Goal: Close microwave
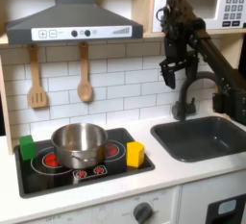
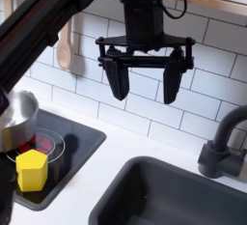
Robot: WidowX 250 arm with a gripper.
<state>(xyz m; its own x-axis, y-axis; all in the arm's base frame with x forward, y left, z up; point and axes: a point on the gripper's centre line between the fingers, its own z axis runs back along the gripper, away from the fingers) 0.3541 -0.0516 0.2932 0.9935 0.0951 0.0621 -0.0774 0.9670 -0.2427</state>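
My gripper hangs fingers-down in front of the white tiled wall, its two black, flat-sided fingers spread wide with nothing between them. In the first exterior view the same gripper sits just below the microwave, which is tucked into the upper shelf at the first exterior view's top right: a white plastic box with a dark window, a grey keypad on its right side and a curved dark handle at the window's left edge (my wrist crosses in front of that handle, so I cannot tell how far the door stands from its frame).

Below me is a dark rectangular sink set into the pale counter, with a curved grey faucet rising just beside my fingers. Toward the first exterior view's left lies a glossy black stovetop with red rings, carrying a shiny metal pot, a green block and a yellow block. Two wooden utensils, a slotted spatula and a spoon, hang on the tiles under a grey range hood.
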